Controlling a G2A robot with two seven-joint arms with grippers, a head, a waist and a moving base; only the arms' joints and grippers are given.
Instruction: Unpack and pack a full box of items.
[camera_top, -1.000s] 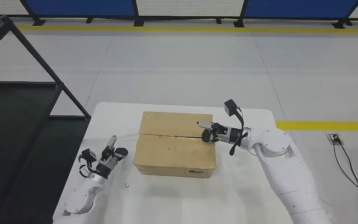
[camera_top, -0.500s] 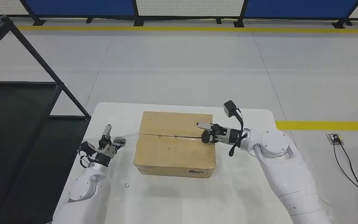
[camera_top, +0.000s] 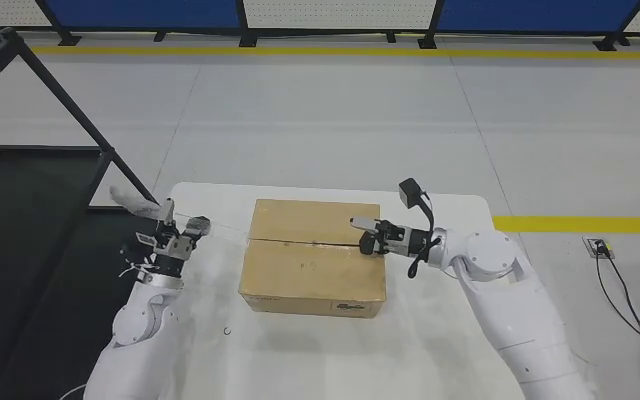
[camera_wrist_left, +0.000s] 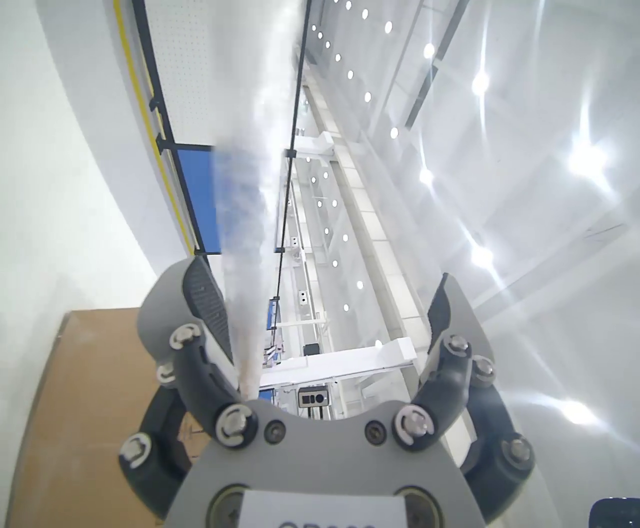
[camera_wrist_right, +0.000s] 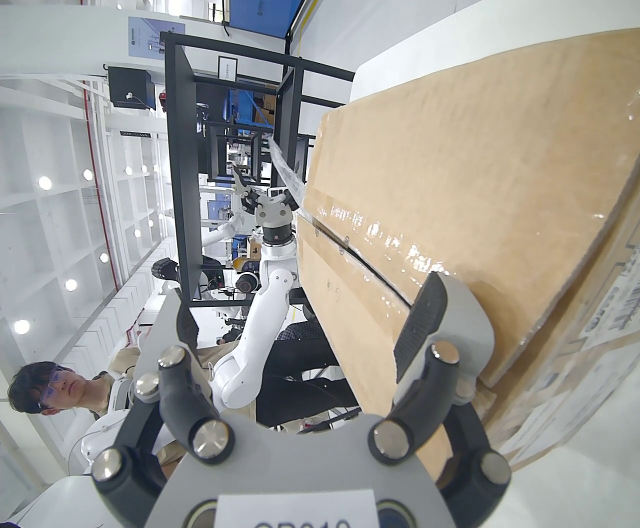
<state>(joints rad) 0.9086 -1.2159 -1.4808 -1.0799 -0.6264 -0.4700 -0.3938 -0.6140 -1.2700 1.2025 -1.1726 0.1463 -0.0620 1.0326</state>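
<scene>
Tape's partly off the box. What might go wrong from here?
1. The tape strip lies against one pad of the open left gripper, ungripped; it may cling there or drop back.
2. It runs to the box seam, so more pulling may drag the box, which the open right gripper merely touches on top.

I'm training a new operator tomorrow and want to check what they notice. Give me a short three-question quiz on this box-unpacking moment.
1. True or false: the cardboard box has its top flaps folded open.
2. What stretches from the box's seam to the left gripper? A) a strip of clear tape B) a rope C) a cable tie
3. Fill in: the ___ gripper has one finger resting on the box top.

Key: 1 false, the flaps lie shut. 2 A, it runs along one finger of the open gripper. 3 right; the right gripper is open, at the seam's end.
</scene>
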